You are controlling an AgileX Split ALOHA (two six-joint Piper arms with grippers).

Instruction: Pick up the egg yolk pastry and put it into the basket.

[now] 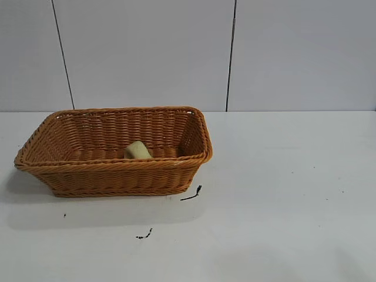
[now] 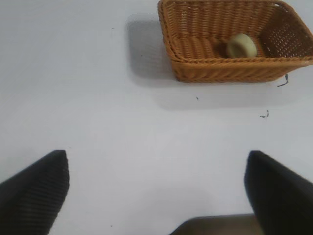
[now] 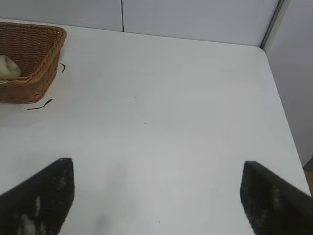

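Note:
The orange-brown wicker basket point(image 1: 111, 170) stands on the white table at the left. The pale yellow-green egg yolk pastry point(image 1: 137, 150) lies inside it, against the near wall. The left wrist view shows the basket point(image 2: 230, 68) with the pastry point(image 2: 241, 46) in it, far from my left gripper point(image 2: 157, 161), which is open and empty over bare table. My right gripper point(image 3: 157, 166) is open and empty too, well away from the basket point(image 3: 29, 83); the pastry point(image 3: 8, 67) shows at that view's edge. Neither gripper shows in the exterior view.
Two small black marks lie on the table by the basket's corner point(image 1: 192, 194) and in front of it point(image 1: 144, 235). A grey panelled wall point(image 1: 235, 53) stands behind the table. The table's far edge and corner point(image 3: 259, 49) show in the right wrist view.

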